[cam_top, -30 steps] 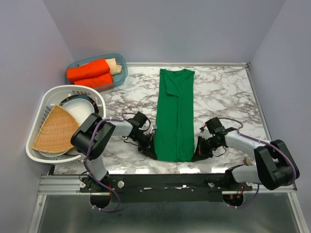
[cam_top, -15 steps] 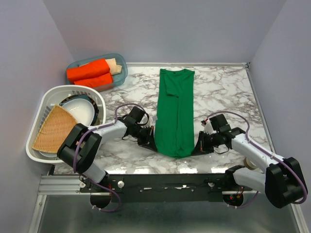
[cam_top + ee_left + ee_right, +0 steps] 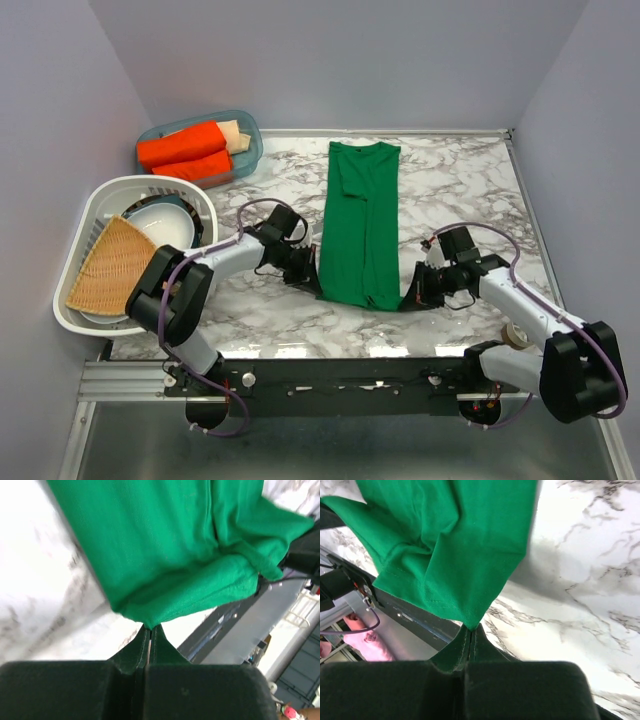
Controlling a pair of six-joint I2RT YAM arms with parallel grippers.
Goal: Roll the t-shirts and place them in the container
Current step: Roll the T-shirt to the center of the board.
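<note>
**Dark green t-shirt** [image 3: 360, 225]: folded to a long strip at the centre of the marble counter [image 3: 470, 190], running 12 to 6 o'clock. The collar end lies flat at 12, and the near hem is lifted at both corners.
**Left end effector** [image 3: 149, 630]: fingers pressed together on the 7 o'clock hem corner.
**Right end effector** [image 3: 471, 630]: pinched likewise on the 5 o'clock corner.
**Orange-red rolls** [image 3: 185, 150] and **beige roll** [image 3: 235, 132]: in the blue tub [image 3: 252, 150] at 10 o'clock.
**White basket** [image 3: 130, 183]: 9 o'clock.

Pale grey left arm [image 3: 222, 262], grey right arm [image 3: 512, 298], black joints, purple cables, black jaws
</note>
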